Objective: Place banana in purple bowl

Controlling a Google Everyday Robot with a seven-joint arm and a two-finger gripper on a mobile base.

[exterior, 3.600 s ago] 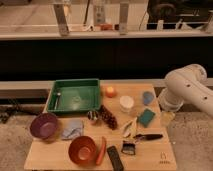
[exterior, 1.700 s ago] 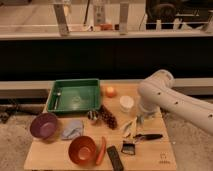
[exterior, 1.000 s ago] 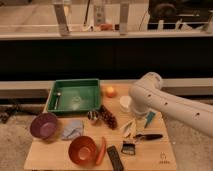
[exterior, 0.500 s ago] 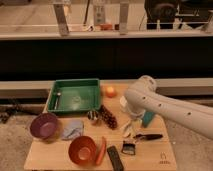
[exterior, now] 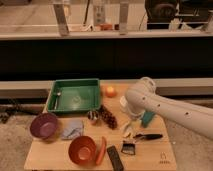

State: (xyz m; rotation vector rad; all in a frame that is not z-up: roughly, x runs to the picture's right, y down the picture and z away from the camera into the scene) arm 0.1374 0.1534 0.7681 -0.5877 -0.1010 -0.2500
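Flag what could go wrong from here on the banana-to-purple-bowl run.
1. The gripper, open, hangs right over the banana, with the grapes and the black-handled tool close by. It may nudge those or catch the banana off-centre.
2. The purple bowl sits at the table's far left. The carry passes the blue cloth and the orange bowl, so a loose grip could drop it short.
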